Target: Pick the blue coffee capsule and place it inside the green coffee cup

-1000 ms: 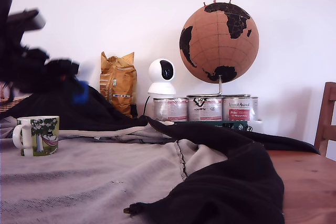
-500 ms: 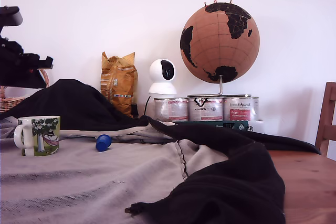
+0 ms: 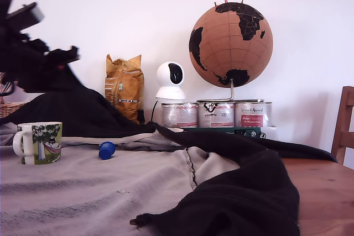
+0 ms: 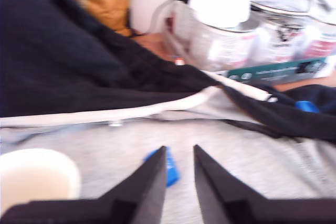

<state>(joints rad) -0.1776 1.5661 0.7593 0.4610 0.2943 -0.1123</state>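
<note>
The blue coffee capsule (image 3: 107, 150) lies on its side on the grey cloth, a little to the exterior view's right of the green coffee cup (image 3: 38, 142), which stands upright with its handle to the left. My arm (image 3: 33, 64) is a dark blur high above the cup. In the wrist view my gripper (image 4: 180, 156) is open by a narrow gap with nothing between its fingers. The capsule (image 4: 171, 170) shows on the cloth below, partly hidden by one finger, and the cup's white rim (image 4: 31, 179) is close beside it.
A black garment (image 3: 232, 192) is draped over the grey cloth (image 3: 99, 192). At the back stand an orange bag (image 3: 124, 87), a white camera (image 3: 170, 80), tins (image 3: 215, 114) and a globe (image 3: 230, 45). A wooden chair (image 3: 344, 125) is at far right.
Earlier the capsule was in my gripper above the cloth. It then dropped onto the cloth beside the cup. The arm has kept moving above the cup.
</note>
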